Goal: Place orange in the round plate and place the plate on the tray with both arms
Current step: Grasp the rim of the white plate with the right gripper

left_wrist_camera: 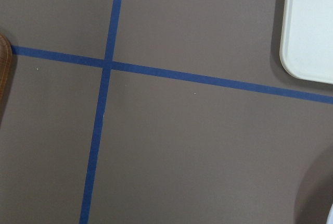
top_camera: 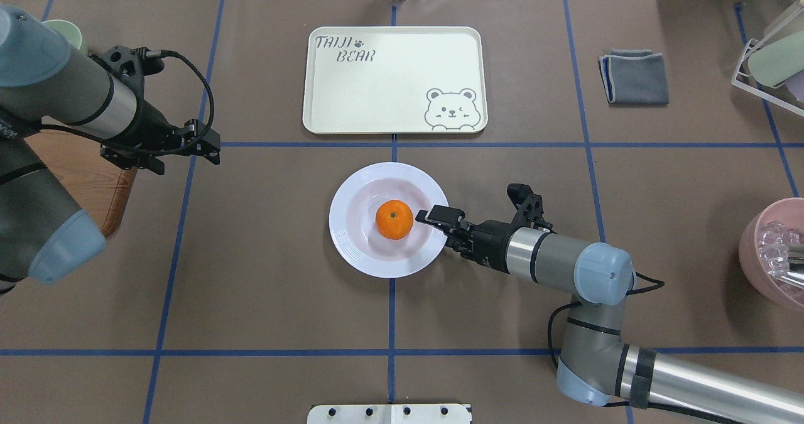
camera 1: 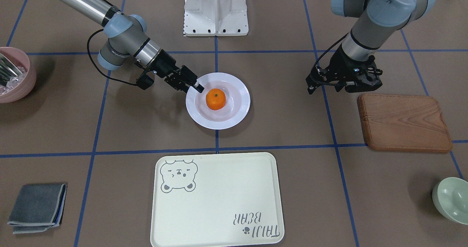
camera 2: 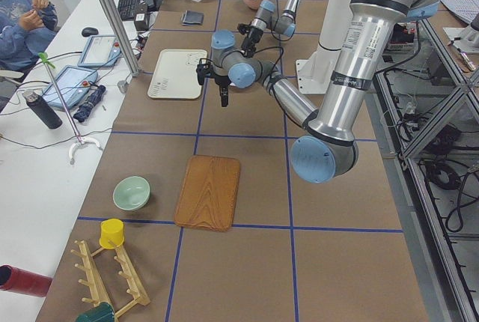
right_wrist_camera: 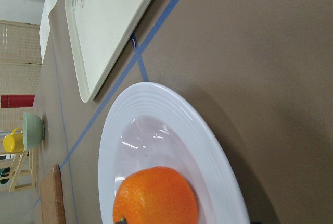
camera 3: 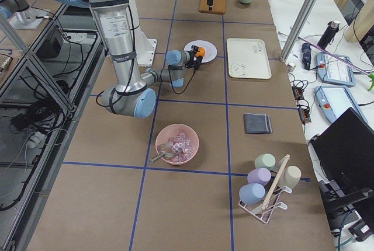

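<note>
Orange (top_camera: 394,219) inside round plate (top_camera: 352,248), centre frame | right tool (top_camera: 433,215) at plate rim, grip unclear | left tool (camera 1: 358,81) aloft, opening unclear

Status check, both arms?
Right gripper over round plate rim, left gripper hovering by wooden board; jaws unclear. Orange in plate, plate off tray. Nothing between them.
</note>
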